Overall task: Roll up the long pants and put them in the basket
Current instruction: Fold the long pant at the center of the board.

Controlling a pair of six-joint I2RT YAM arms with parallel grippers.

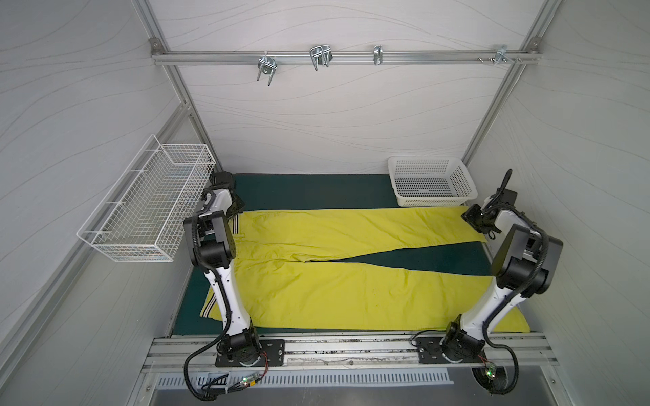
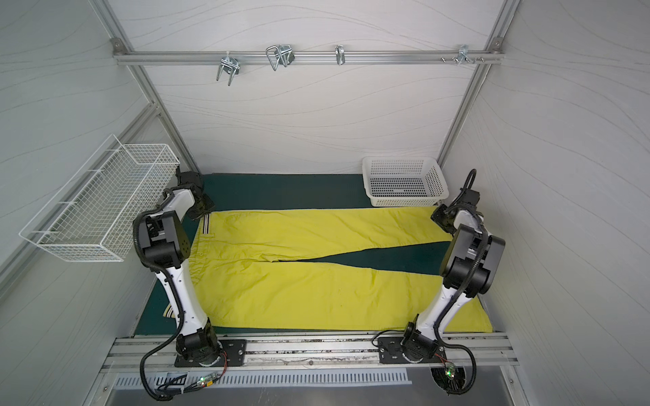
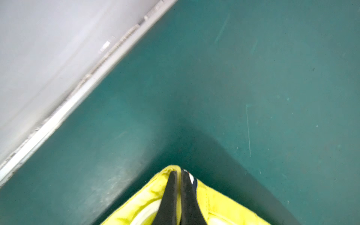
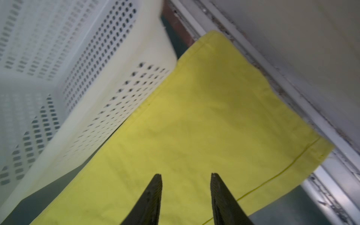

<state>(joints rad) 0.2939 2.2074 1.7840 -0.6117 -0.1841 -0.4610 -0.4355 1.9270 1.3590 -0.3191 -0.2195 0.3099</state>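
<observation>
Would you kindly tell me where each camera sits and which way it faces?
Top views: overhead, looking down on pants, basket, mat; left arm, right arm show.
Left wrist: on left arm, facing mat; left claw shut on pants.
Right wrist: on right arm, facing pants' hem beside basket; right claw open.
Shared: pants appear in all views.

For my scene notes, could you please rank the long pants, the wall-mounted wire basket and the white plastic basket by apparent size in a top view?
1. long pants, by far the largest.
2. wire basket; it hangs higher, nearer the camera, so its lead is unsure.
3. white plastic basket.
</observation>
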